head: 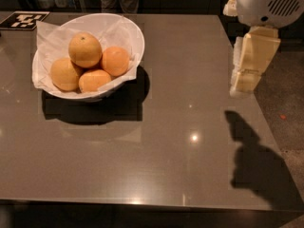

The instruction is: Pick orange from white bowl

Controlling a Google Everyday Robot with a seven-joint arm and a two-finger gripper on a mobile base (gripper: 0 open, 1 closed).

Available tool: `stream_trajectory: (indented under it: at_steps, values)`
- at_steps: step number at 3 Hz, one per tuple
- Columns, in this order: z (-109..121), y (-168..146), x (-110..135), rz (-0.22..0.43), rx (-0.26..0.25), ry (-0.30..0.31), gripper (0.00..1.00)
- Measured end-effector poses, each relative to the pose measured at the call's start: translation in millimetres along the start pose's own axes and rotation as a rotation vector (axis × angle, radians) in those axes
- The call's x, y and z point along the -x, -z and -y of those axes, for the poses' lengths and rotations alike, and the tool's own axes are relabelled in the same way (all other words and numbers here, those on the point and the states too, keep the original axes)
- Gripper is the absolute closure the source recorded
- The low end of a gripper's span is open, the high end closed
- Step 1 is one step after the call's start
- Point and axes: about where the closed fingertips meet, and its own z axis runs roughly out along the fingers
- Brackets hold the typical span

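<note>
Camera view: the robot's gripper (243, 82) hangs over the right edge of the dark table (180, 127), pointing down, well apart from the white bowl (136, 32) at the far left; whether it is parted or closed cannot be told. The orange (85, 50), largest of four, sits on top of the pile in the paper-lined bowl, touching a deeper-orange fruit (114, 61) beside it, with two paler ones (64, 74) lower down. The arm's shadow (256, 160) falls across the table's near right corner
</note>
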Motion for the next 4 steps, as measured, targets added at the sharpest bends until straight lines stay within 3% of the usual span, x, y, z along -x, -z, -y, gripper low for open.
stream_trajectory:
  at_steps: [1,3,4]
  values:
    - [12.4,1.9,48.4,0.045,-0.013,0.075,0.0]
    - [49.8,10.7,190.0,0.132,-0.056,0.317,0.0]
    - [52.3,17.2,214.8,0.176,-0.09,0.343,0.0]
